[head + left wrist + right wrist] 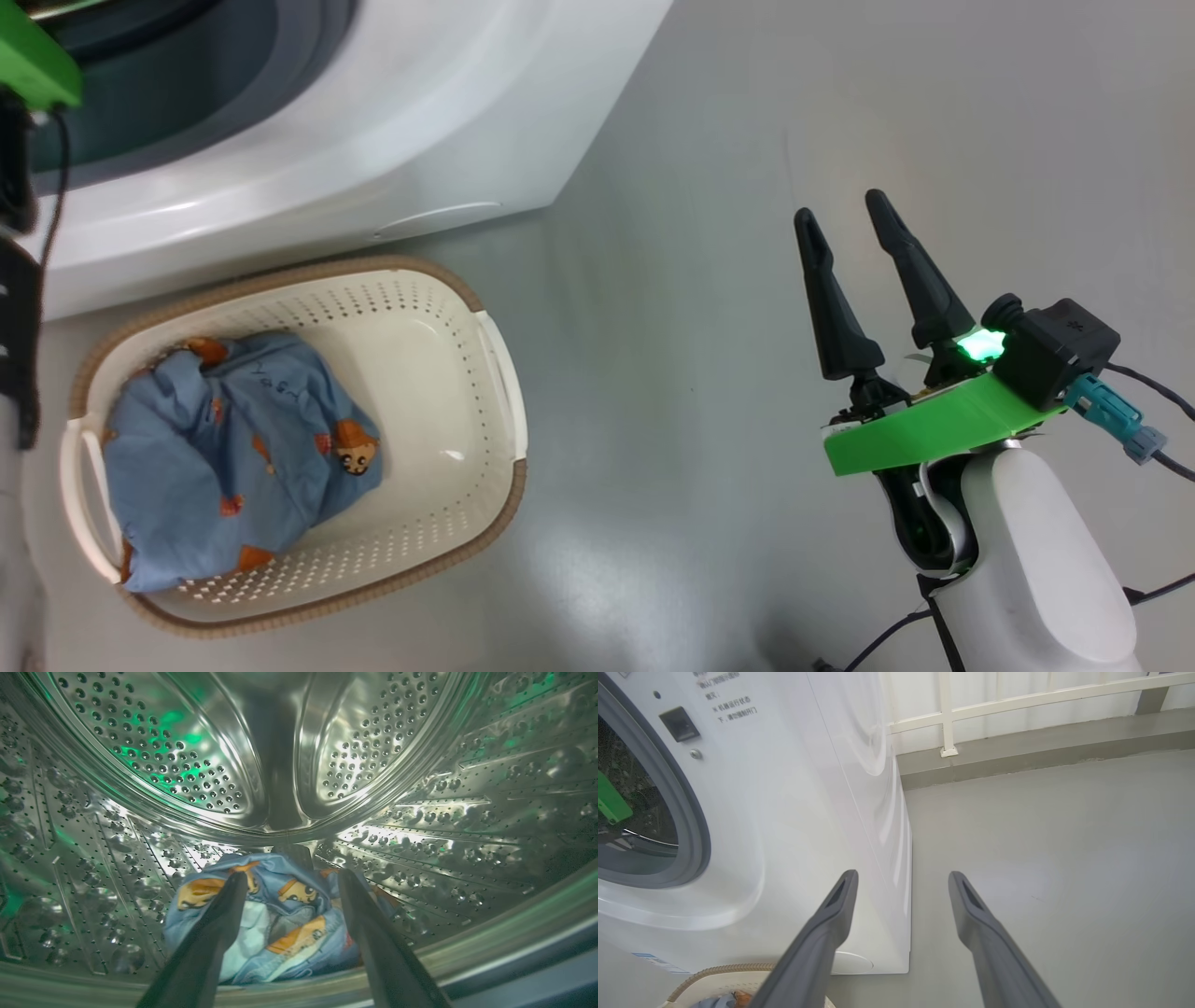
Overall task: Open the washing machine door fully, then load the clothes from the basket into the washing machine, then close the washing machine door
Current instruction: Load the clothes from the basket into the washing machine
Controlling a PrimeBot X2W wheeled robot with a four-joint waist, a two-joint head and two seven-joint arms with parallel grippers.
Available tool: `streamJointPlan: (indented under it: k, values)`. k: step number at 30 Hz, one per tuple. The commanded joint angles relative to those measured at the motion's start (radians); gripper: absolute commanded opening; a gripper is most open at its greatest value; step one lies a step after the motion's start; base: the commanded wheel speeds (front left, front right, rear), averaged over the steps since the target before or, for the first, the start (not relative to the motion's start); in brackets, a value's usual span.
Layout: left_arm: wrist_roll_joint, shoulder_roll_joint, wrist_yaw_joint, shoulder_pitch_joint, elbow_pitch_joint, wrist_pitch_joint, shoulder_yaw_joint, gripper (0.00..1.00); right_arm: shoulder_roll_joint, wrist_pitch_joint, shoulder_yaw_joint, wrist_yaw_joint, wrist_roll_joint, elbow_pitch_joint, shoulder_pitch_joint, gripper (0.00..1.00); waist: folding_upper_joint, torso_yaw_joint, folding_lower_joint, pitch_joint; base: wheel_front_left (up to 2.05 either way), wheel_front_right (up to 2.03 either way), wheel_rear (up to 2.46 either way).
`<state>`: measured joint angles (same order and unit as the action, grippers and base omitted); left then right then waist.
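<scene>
Left gripper (292, 875), wide, hangs over one cloth (289, 933) in the drum (187, 765); the other cloth (233, 448), in the basket (280, 275), lies 9 o'clock of the wide right gripper (840, 205), nearer the left arm (14, 327).

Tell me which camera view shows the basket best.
The head view. The whole cream basket lies seen from above, with its brown rim, perforated walls and a blue cloth inside. The right wrist view gives a short arc of that rim at its bottom edge. The left wrist view faces the steel drum.
</scene>
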<state>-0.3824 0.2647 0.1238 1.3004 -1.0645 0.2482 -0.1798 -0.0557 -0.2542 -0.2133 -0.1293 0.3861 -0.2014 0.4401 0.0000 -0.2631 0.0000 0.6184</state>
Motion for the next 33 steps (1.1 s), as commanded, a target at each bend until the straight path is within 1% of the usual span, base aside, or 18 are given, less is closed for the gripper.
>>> streamJointPlan:
  k: [1,3,7,8,15,23,29,33]
  values:
    - [0.003,0.034,0.002,-0.029,0.034,0.011,0.007,1.00,0.005,-0.008,-0.010,-0.001,-0.009,0.018,-0.025,1.00,0.0000,0.013,0.0000,-0.012,0.00,0.00,0.00]
    - [0.000,0.030,0.003,-0.054,0.060,0.012,0.007,1.00,0.005,-0.008,-0.006,-0.001,-0.012,0.016,-0.028,1.00,0.0000,0.021,0.0000,-0.021,0.00,0.00,0.00]
    - [-0.001,0.027,0.004,-0.129,0.163,0.013,0.020,1.00,0.005,-0.008,-0.001,-0.001,-0.016,0.015,-0.035,1.00,0.0000,0.036,0.0000,-0.041,0.00,0.00,0.00]
    - [0.001,0.027,0.005,-0.178,0.222,0.013,0.030,1.00,0.005,-0.008,0.000,-0.001,-0.018,0.013,-0.038,1.00,0.0000,0.042,0.0000,-0.055,0.00,0.00,0.00]
    - [0.000,0.015,0.004,-0.361,0.396,0.013,0.067,1.00,0.005,-0.008,0.007,-0.001,-0.024,-0.001,-0.058,1.00,0.0000,0.066,0.0000,-0.122,0.00,0.00,0.00]
    - [0.000,0.003,0.003,-0.536,0.533,0.013,0.086,1.00,-0.009,-0.008,0.006,-0.001,-0.017,-0.016,-0.077,1.00,0.0000,0.094,0.0000,-0.204,0.00,0.00,0.00]
    - [-0.023,-0.030,0.002,-0.658,0.622,0.013,0.108,1.00,-0.031,-0.008,0.002,-0.001,-0.010,-0.031,-0.098,1.00,0.0000,0.124,0.0000,-0.269,0.00,0.00,0.00]
    - [-0.016,-0.045,0.000,-0.719,0.667,0.013,0.116,1.00,-0.043,-0.008,-0.002,-0.001,-0.006,-0.036,-0.108,1.00,0.0000,0.138,0.0000,-0.303,0.00,0.00,0.00]
